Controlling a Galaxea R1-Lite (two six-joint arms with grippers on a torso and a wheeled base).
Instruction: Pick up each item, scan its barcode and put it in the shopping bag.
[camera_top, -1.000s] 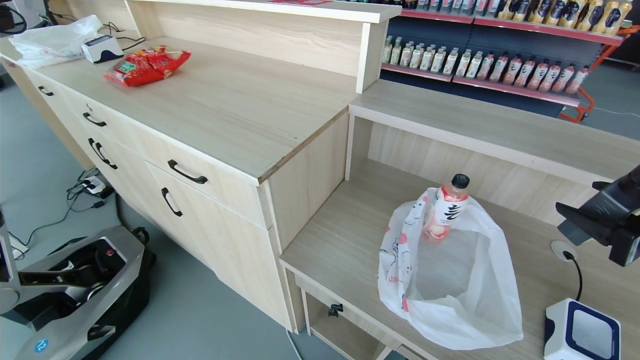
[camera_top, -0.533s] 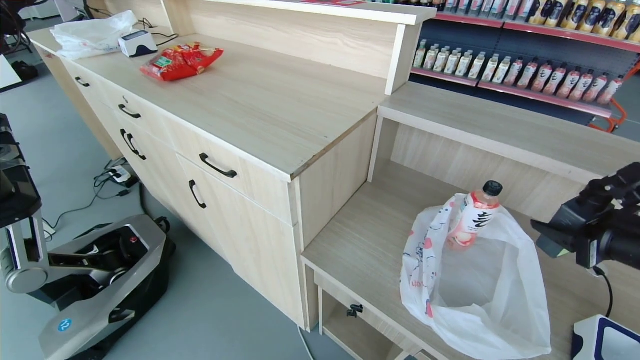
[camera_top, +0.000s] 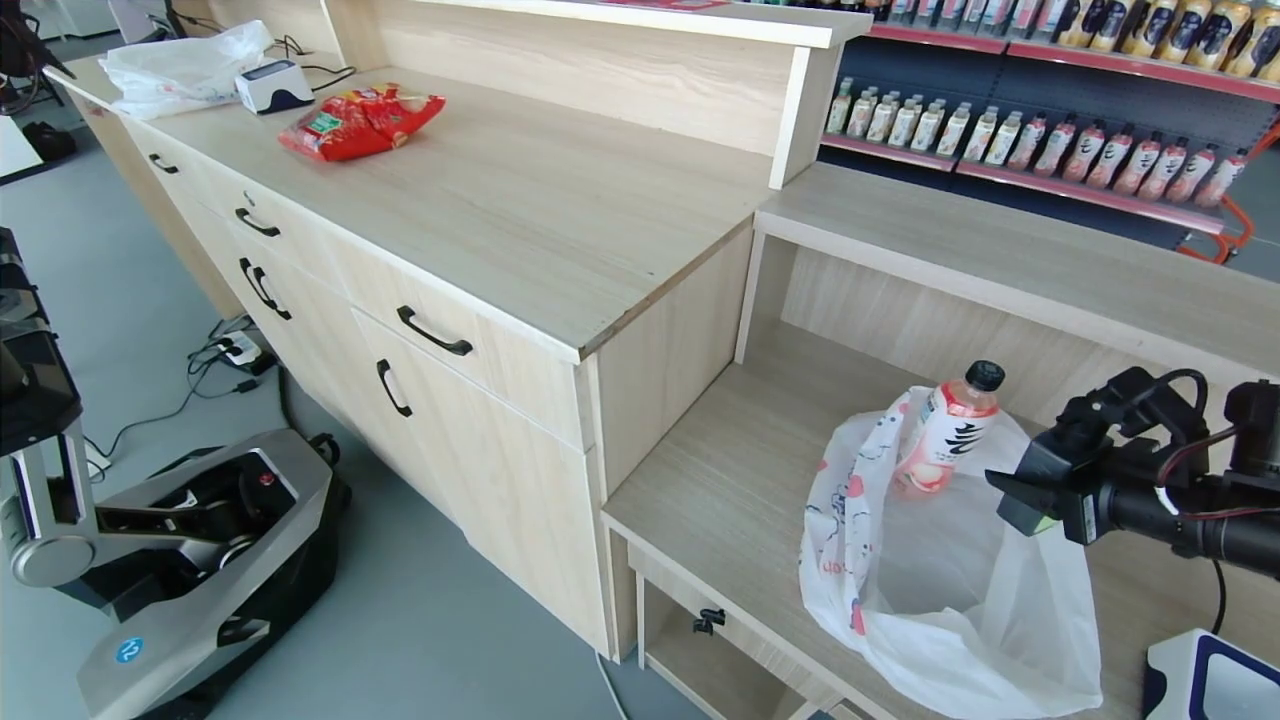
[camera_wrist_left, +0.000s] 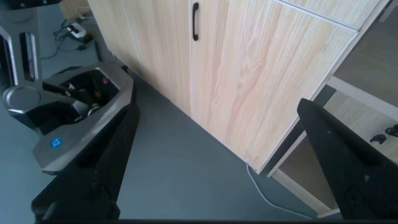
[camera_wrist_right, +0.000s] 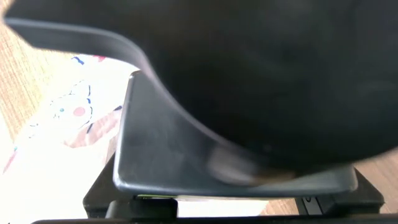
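The white shopping bag (camera_top: 940, 590) lies open on the low desk (camera_top: 720, 470), and its printed plastic (camera_wrist_right: 62, 124) also appears in the right wrist view. A pink drink bottle (camera_top: 945, 430) with a black cap stands upright at the bag's far edge. My right gripper (camera_top: 1030, 490) hangs just right of the bottle, over the bag's right rim. Red snack packets (camera_top: 360, 122) lie far off on the high counter (camera_top: 560, 220). My left gripper (camera_wrist_left: 211, 180) is open and holds nothing, high beside the cabinet front over the grey floor.
A barcode scanner (camera_top: 1210, 675) sits at the desk's near right corner with a cable behind it. A second scanner (camera_top: 272, 88) and another white bag (camera_top: 180, 65) rest at the counter's far left end. Drink shelves (camera_top: 1020, 150) stand behind.
My right arm has swung left and down toward the bag's rim, next to the bottle. The head view shifted earlier on. Bag and bottle have stayed put.
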